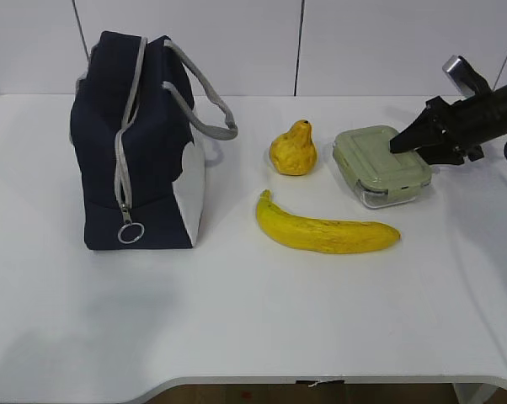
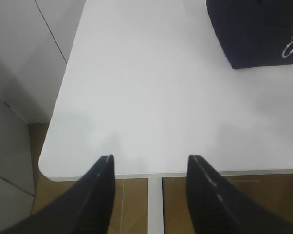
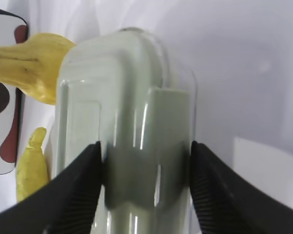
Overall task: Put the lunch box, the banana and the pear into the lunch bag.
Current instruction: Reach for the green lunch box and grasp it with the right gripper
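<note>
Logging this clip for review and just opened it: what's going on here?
The right gripper has reached the lunch box, its fingers on either side of the box's near end; the wrist view cannot settle whether they are clamped yet, and the box sits on the table. The pear and banana lie untouched beside it. The lunch bag stands unzipped on the left. The left gripper hangs open and empty over the table's near left corner.

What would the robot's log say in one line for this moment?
right gripper: fingers flank lunch box, grip unclear | left gripper: open, idle | banana, pear: on table | lunch bag: unzipped
</note>
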### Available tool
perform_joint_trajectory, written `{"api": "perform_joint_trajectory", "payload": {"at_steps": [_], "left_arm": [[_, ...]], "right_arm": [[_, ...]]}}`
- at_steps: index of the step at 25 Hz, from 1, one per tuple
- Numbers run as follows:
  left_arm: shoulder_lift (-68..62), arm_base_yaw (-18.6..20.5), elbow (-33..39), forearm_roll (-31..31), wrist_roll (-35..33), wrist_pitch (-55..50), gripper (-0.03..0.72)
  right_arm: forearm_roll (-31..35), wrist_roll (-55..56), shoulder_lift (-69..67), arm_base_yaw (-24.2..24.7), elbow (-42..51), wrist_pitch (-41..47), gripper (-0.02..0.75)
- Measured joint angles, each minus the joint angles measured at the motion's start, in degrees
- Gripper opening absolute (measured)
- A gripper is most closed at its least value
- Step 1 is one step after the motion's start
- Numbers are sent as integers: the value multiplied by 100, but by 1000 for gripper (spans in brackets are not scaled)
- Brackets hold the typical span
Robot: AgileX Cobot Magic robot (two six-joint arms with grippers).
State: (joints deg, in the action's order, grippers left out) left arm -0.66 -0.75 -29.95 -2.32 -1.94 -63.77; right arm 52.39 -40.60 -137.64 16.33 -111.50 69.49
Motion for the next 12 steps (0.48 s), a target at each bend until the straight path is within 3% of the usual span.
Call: {"api": "perform_joint_trajectory", "payload": {"at_steps": [12], "left_arm": [[0,0,0,0,0,0,362]], "right_arm": [[0,11,0,0,-13,4,418]]}}
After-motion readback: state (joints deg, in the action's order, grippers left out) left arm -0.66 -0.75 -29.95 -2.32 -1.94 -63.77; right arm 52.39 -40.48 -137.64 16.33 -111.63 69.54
